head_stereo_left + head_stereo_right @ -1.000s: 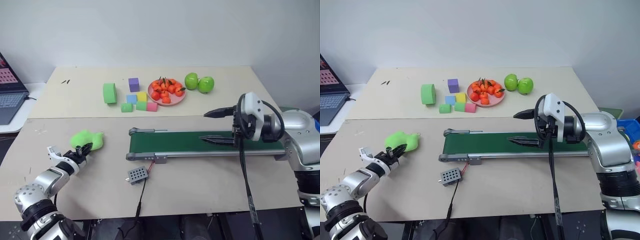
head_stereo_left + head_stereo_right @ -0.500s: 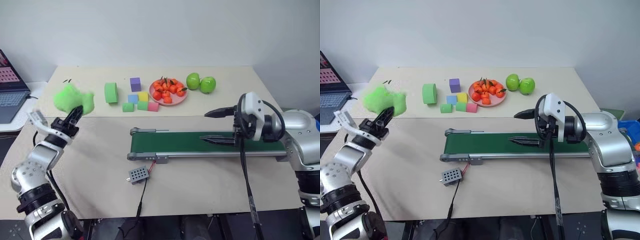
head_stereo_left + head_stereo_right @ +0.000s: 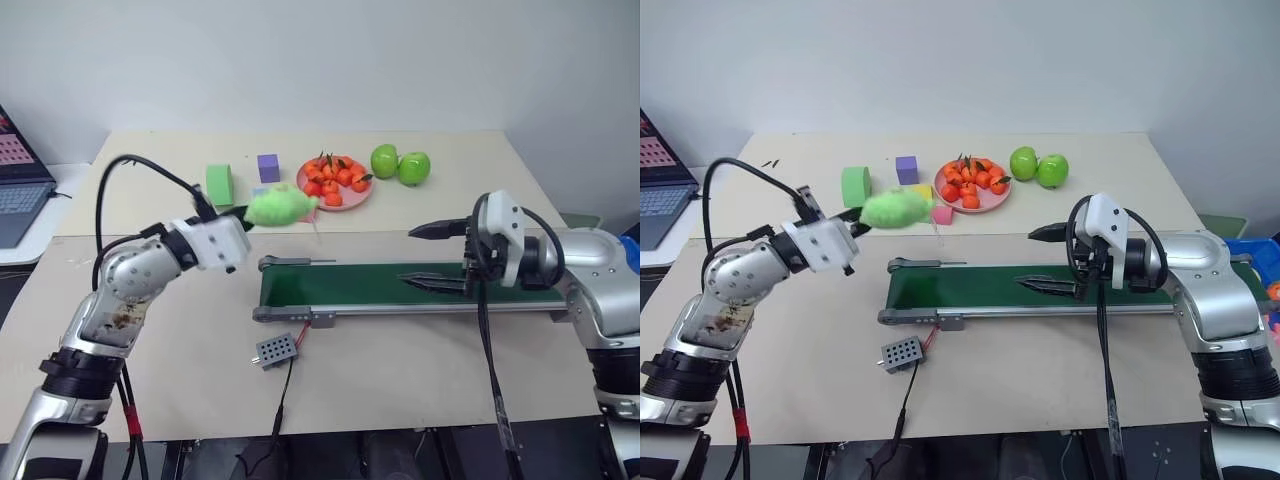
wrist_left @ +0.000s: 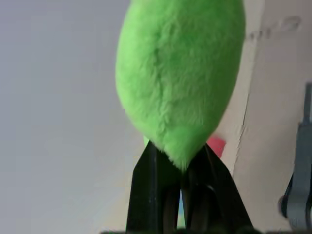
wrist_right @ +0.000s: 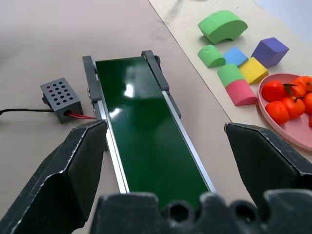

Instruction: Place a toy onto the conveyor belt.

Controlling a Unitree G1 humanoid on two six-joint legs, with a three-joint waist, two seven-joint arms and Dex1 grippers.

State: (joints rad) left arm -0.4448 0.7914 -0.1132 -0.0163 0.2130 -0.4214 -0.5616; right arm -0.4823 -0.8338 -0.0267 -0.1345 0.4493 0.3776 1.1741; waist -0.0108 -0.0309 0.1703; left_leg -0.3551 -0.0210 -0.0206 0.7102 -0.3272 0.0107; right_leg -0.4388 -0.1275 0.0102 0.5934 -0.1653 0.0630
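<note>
Clamping toy (image 3: 278, 206) lengthwise-level, left pincer (image 3: 238, 213) aims it right, w/ right pincer (image 3: 434, 256) apart.

Plain white wall (image 3: 320, 60) behind beige table (image 3: 170, 340)

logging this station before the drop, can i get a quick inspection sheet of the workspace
surface: beige tabletop, seam across its middle
job's things: toy held in the air, short of the conveyor belt; belt bare
clutter: plate of oranges, two apples, foam blocks
grippers: left gripper shut on the toy; right gripper open over the belt
cables: wire from grey control box to the belt frame
surroundings: laptop at left, white wall
</note>
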